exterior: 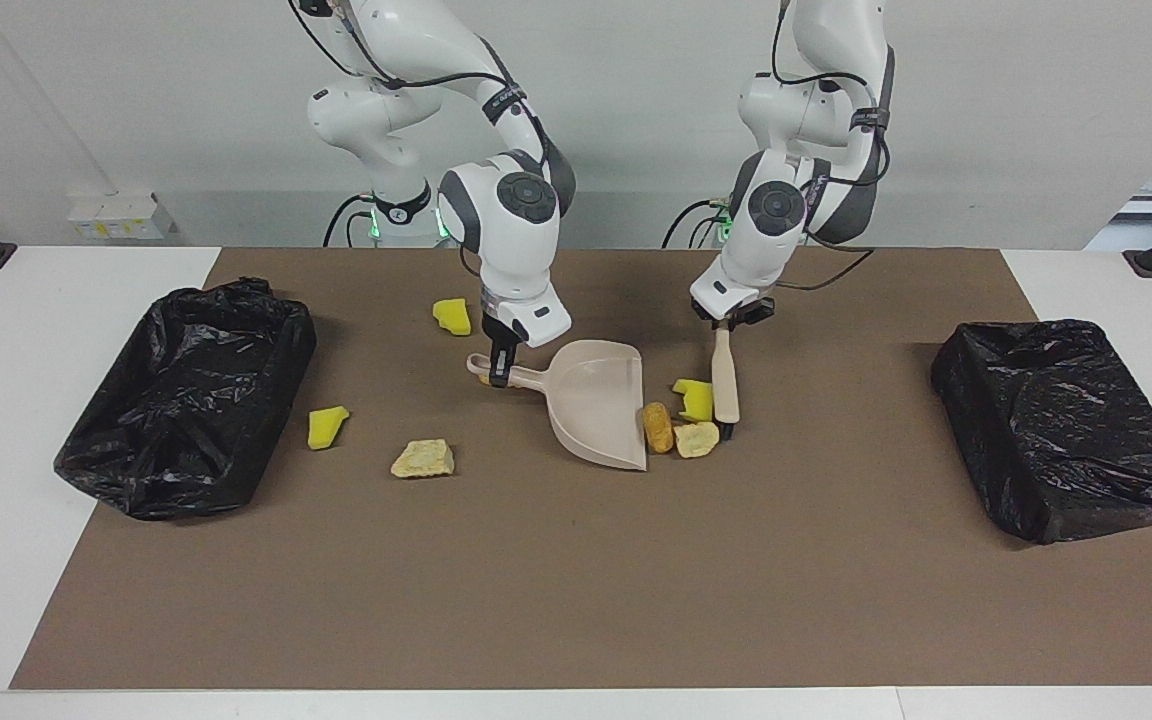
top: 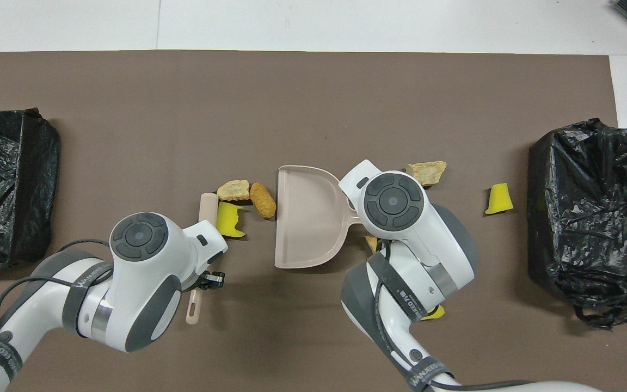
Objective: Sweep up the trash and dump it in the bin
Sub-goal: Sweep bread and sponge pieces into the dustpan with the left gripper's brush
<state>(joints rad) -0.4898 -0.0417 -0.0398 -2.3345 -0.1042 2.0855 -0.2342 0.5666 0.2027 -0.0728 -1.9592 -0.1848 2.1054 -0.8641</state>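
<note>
The left gripper (exterior: 731, 322) is clamped on the brush (exterior: 725, 378) handle, bristles down on the mat beside three pieces of trash (exterior: 682, 420): a yellow chunk, a tan lump and an orange-brown lump that touches the dustpan (exterior: 596, 410) lip. The right gripper (exterior: 502, 366) grips the dustpan handle. Other chunks lie toward the right arm's end of the table, near one black-lined bin (exterior: 186, 395).
</note>
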